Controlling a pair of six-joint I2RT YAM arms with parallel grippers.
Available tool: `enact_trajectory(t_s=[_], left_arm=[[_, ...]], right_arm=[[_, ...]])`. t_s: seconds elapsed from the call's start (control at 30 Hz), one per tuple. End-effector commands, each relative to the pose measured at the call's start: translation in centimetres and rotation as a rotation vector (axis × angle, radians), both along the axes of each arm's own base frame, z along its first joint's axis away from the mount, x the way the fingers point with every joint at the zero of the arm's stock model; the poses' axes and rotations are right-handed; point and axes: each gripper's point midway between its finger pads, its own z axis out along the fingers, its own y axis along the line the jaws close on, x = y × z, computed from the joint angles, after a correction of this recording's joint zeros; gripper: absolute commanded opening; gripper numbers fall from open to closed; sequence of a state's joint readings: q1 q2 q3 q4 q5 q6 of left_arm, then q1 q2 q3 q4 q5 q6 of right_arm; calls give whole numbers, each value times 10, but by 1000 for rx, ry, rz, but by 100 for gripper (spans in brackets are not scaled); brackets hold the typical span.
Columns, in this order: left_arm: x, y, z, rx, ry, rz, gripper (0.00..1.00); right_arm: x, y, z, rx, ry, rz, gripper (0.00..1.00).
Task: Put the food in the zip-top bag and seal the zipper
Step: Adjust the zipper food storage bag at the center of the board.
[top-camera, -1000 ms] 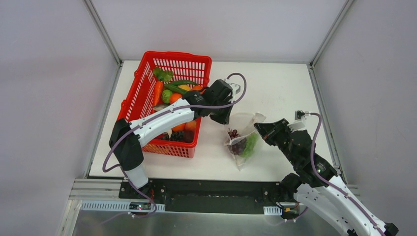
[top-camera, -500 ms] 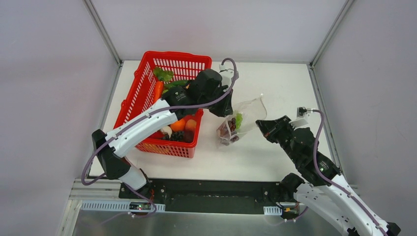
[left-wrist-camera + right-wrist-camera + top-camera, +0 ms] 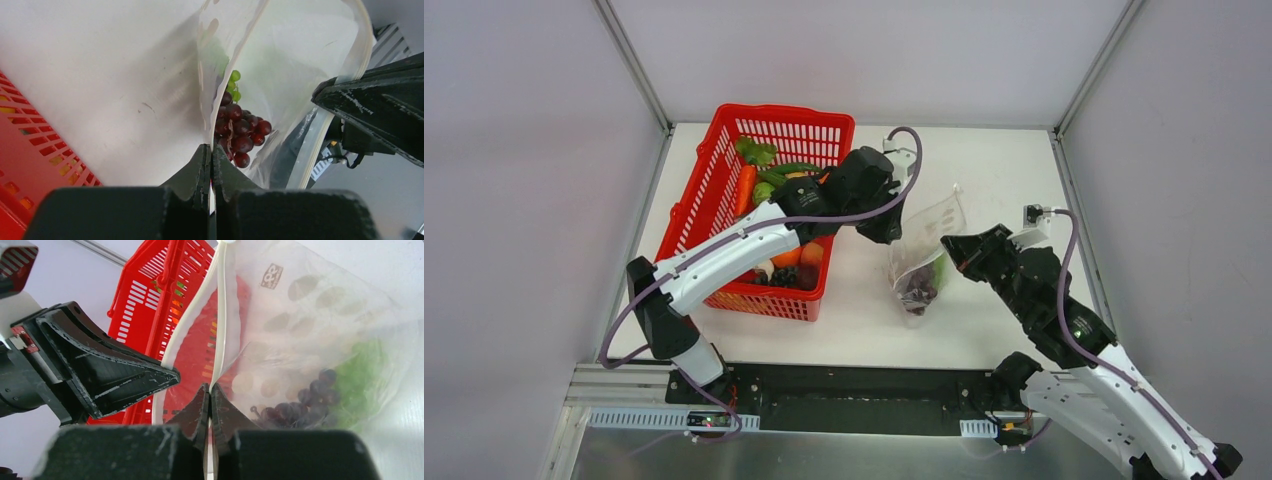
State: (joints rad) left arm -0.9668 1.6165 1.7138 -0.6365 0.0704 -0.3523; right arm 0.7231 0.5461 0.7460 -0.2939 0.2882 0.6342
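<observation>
- At 3 o'clock from the red basket (image 3: 724, 165), your zip-top bag (image 3: 927, 240) hangs, grapes (image 3: 240, 134) inside.
- Grippers?
- Your left gripper (image 3: 210, 159) and right gripper (image 3: 209, 394) each pinch a mouth lip, probably to hold it upright, open.

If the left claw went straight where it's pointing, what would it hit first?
The left gripper pinches the zip-top bag by its edge; straight ahead it would likely meet the purple grapes inside, though depth is unclear.

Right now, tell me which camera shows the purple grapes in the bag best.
Left wrist: it looks into the open zip-top bag, so the grapes show sharp and uncovered. The right wrist sees them through dotted plastic; the top view shows only a small dark clump.
</observation>
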Motion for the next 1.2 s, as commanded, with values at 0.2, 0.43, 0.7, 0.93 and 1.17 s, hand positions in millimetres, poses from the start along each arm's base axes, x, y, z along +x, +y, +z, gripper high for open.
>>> enact_trajectory(t_s=[0.2,0.43,0.7,0.93,1.17], left_arm=[[7,6,-17,9,3,67,27],[7,10,2,-26,-34,57,58],[7,17,27,-69,-85,63,70],[3,39,50,-92,-142,103,77],[14,113,51,43,-266,295,89]], right_arm=[[0,8,7,44,-4,28,0],[2,11,1,52,17,27,0],[-1,7,-4,60,19,18,0],[-3,7,-14,25,52,27,0],[-3,15,-11,-12,59,70,0]])
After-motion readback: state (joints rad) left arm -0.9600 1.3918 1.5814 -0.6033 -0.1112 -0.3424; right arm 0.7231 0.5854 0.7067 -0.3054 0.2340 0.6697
